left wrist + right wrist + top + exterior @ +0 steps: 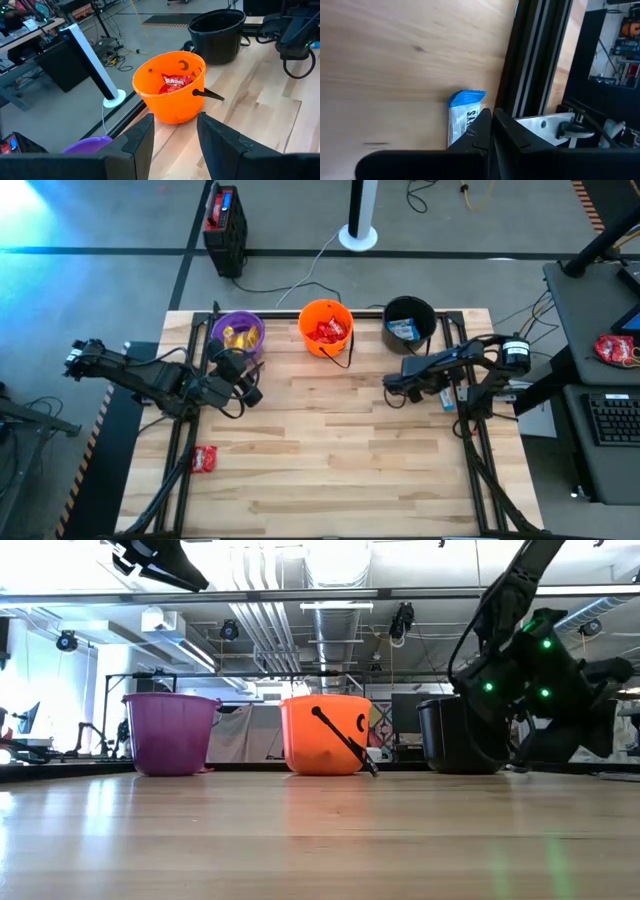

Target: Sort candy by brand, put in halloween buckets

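Note:
Three buckets stand in a row at the table's far edge. The purple bucket holds yellow candy, the orange bucket red candy, and the black bucket blue-and-white candy. One red candy lies near the table's left near side. A blue-and-white candy lies flat by the right frame rail. My left gripper is open and empty, raised just on the near side of the purple bucket. My right gripper is shut right beside the blue-and-white candy. My right gripper comes from above with its shut fingertips at the long edge of the blue-and-white candy. One finger covers that edge. I cannot tell whether the fingers touch or pinch it. The candy lies flat on the table.
Black frame rails run along the table's right and left sides. The orange bucket's thin black handle hangs down its near side. Bare wood spreads across the middle and near part of the table.

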Controlling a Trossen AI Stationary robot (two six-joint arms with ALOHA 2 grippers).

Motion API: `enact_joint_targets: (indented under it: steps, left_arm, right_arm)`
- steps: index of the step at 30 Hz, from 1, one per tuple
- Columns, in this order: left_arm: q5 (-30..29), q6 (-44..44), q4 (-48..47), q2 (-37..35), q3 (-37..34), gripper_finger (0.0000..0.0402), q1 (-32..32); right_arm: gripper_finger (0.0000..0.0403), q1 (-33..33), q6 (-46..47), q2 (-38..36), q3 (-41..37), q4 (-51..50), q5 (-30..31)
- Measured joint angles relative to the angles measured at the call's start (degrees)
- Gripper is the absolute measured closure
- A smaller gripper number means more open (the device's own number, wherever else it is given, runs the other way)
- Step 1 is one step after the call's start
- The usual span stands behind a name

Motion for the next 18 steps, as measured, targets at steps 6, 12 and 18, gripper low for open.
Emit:
enact_joint_targets:
  steps: [6,12,18]
  left_arm:
    - [0.01,0.00,0.00,0.00,0.00,0.0267,0.00]
    - [0.01,0.00,0.00,0.00,0.00,0.0267,0.01]
    - [0.01,0.00,0.00,0.00,0.00,0.0267,0.00]
  right_arm:
    - [0.0394,-0.11,-0.06,0.00,-3.68,4.28,-1.87]
    - [0.0394,-0.05,-1.18,0.00,-5.65,8.67,-4.60]
    - [0.0394,4.56,-4.08,-0.73,0.97,12.72,-6.81]
